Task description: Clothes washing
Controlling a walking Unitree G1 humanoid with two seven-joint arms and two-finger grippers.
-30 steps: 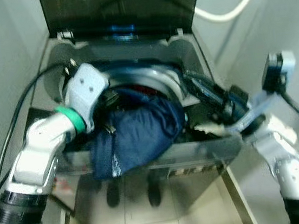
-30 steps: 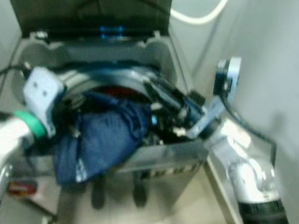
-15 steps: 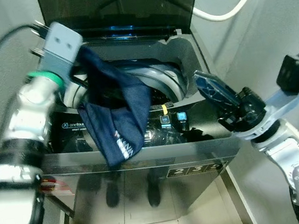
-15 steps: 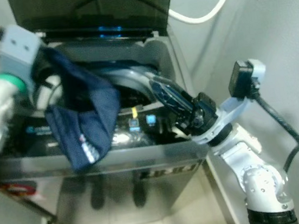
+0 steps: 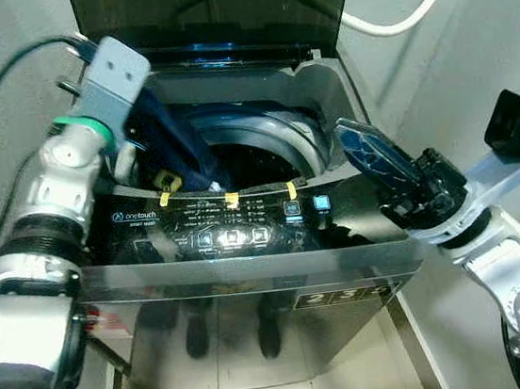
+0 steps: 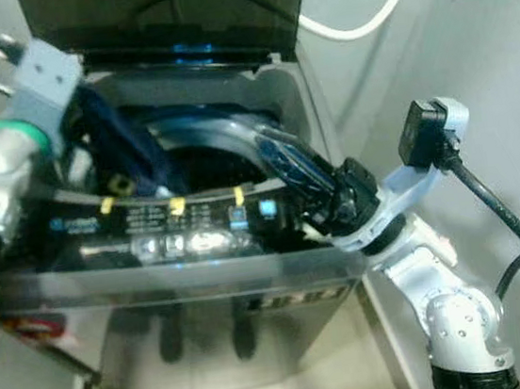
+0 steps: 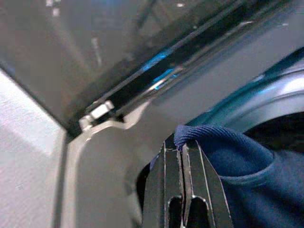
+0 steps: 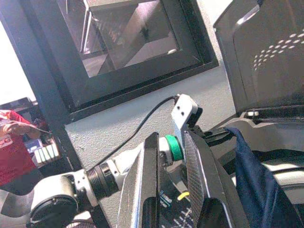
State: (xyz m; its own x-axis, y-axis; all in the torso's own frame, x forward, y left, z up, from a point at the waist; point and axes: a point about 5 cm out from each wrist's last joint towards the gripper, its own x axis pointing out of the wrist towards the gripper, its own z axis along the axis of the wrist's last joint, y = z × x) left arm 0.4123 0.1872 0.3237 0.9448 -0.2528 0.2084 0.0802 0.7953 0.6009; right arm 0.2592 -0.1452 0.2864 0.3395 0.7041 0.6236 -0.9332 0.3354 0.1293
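While the washing machine (image 5: 252, 281) is standing with its dark lid (image 5: 214, 10) tipped up against the wall, its round drum opening (image 5: 255, 152) is lying open behind the lit control panel (image 5: 231, 231). A white hose (image 5: 409, 15) is curving across the wall behind the machine.

The left gripper (image 7: 181, 154) is reaching over the back left of the opening, its two black fingers (image 7: 171, 190) pressing tight together on a fold of the navy garment (image 5: 174, 153). The cloth is bunching up in a rounded ridge just above the fingertips, showing a fine ribbed knit, and from there it is hanging down as a long dark blue strip into the drum, with the lower part dropping out of sight below the panel. It is looking limp and creased.

The right gripper (image 5: 369, 157) is hovering over the right rim of the machine, well apart from the garment. Its fingers (image 8: 194, 166) are standing a narrow gap apart, holding nothing between them, and pointing across the opening toward the left arm.
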